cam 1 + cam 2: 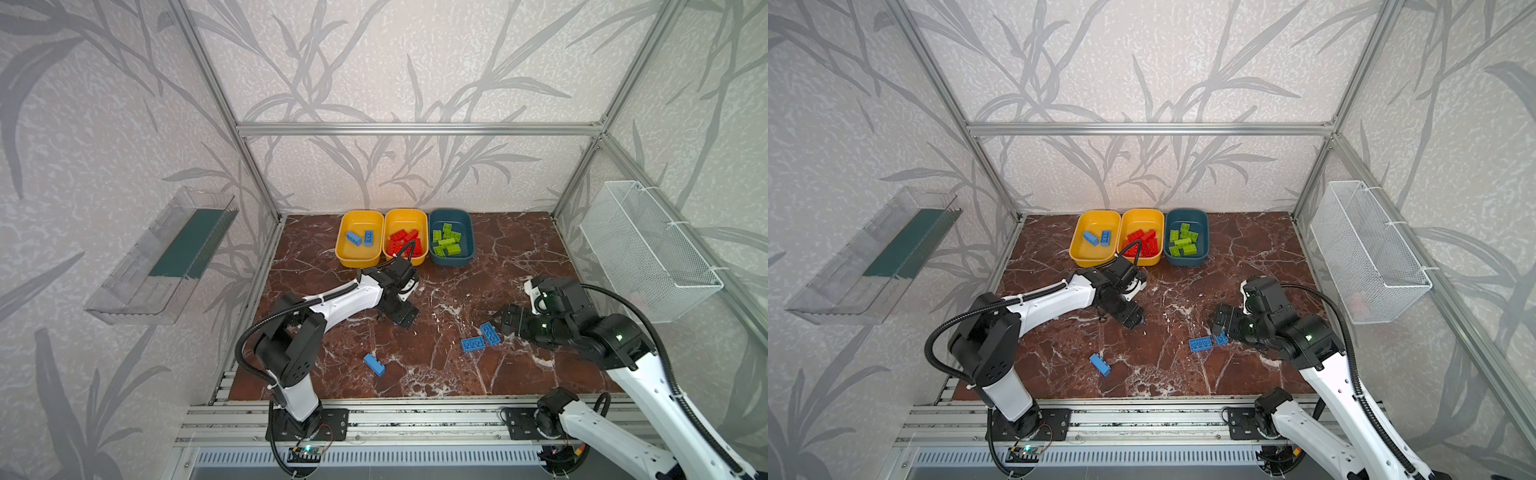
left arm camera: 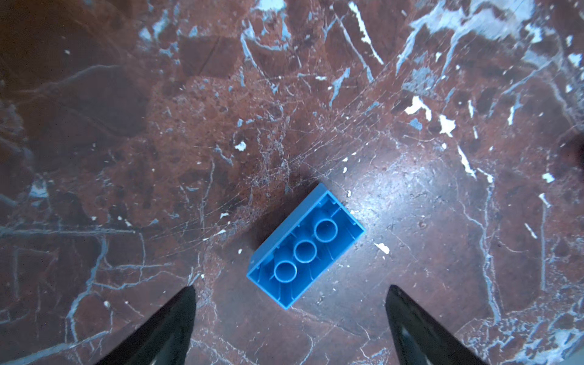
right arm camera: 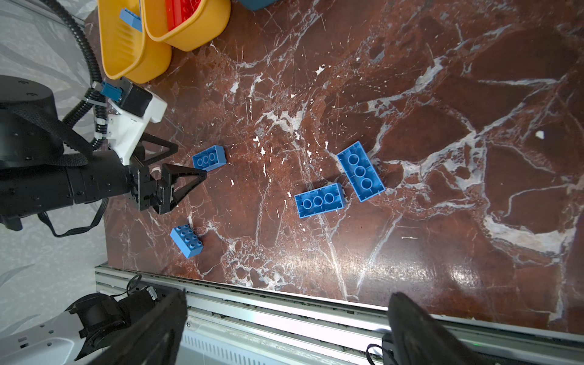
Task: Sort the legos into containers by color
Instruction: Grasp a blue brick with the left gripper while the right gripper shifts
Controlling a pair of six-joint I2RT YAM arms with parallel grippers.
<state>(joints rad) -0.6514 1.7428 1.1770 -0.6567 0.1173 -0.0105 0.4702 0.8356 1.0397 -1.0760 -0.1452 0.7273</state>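
While a red-brown marble table (image 1: 519, 257) carries everything, the left arm (image 1: 332, 303) and the right arm (image 1: 648, 382) reach in low from its front edge. By the back wall three tubs stand close side by side. The first yellow tub (image 1: 353, 258), at the row's left end, holds two blue bricks (image 1: 354, 238). The second yellow tub (image 1: 394, 222), in the middle, holds a heap of red bricks (image 1: 399, 241); the teal tub (image 1: 466, 249), on the right, holds lime green bricks (image 1: 448, 241). The left gripper (image 2: 290, 288) is spread wide and holds nothing; the right gripper (image 3: 287, 295) is equally wide and empty. Only blue pieces are left out, four on the table. An upturned blue brick (image 2: 306, 246), hollow side up, lies just ahead of the left gripper, in line with the gap between its fingers (image 2: 170, 322) and touching neither, its long axis slanted to the line joining the fingertips. Gripping its narrow width would probably need a wrist turn. A blue brick (image 1: 374, 365) lies on its side toward the front, also nearer the left arm. Two more blue bricks (image 1: 473, 345) lie just beside each other, close before the right gripper, the nearer one for them.
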